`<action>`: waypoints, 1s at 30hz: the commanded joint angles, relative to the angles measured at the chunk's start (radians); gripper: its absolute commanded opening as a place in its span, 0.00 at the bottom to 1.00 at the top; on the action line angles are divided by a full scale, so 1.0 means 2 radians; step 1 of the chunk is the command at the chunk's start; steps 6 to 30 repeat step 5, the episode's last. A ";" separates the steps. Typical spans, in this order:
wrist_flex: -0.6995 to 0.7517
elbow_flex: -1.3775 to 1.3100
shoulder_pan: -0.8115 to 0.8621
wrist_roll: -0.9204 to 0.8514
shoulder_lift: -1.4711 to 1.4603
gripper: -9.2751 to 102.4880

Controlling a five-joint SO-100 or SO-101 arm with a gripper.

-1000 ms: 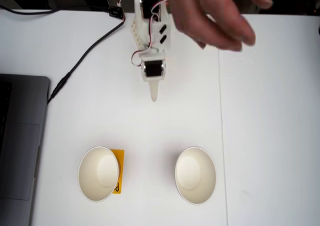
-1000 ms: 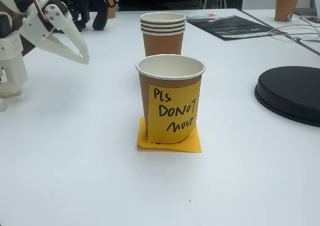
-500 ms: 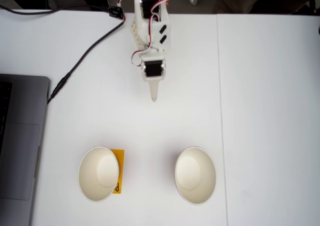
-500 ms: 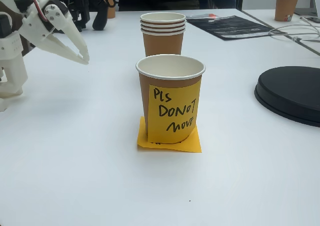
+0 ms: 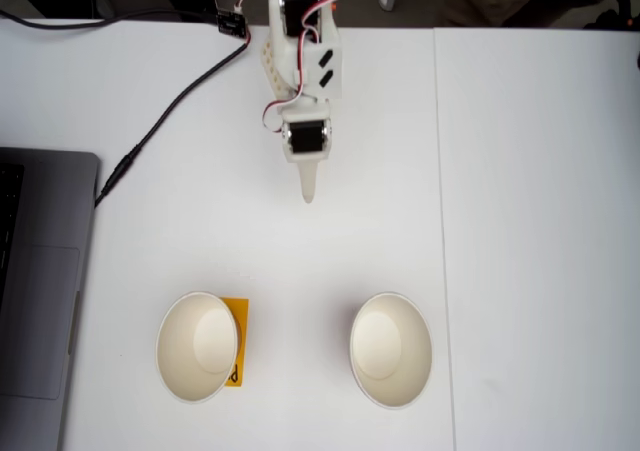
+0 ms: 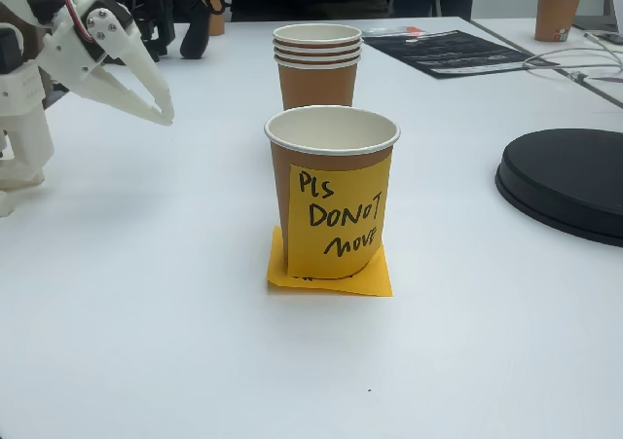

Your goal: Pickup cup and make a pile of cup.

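Two paper cups stand open side up below the arm in the top-down fixed view: one (image 5: pixel 197 346) on the left, one (image 5: pixel 391 349) on the right. In the side fixed view the near cup (image 6: pixel 331 157) has a brown wall, a white rim and a yellow handwritten note (image 6: pixel 338 220) stuck on its front. Behind it stands a pile of cups (image 6: pixel 316 64), several nested. My gripper (image 5: pixel 308 193) hovers shut and holds nothing, well short of both cups. From the side my gripper (image 6: pixel 165 116) sits at far left, tips together and pointing down.
A grey laptop (image 5: pixel 40 291) lies at the left edge, with a black cable (image 5: pixel 160 121) running to the arm's base. An orange note (image 5: pixel 238 321) lies under the left cup. A black round disc (image 6: pixel 569 181) and a far cup (image 6: pixel 558 11) sit to the right.
A person's hand that reached in over the arm's base a second ago has withdrawn. The arm and both cups have not moved.
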 commanded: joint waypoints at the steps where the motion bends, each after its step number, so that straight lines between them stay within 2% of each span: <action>1: -0.007 -0.002 0.006 0.002 0.004 0.02; 30: -0.007 -0.002 0.006 0.002 0.004 0.02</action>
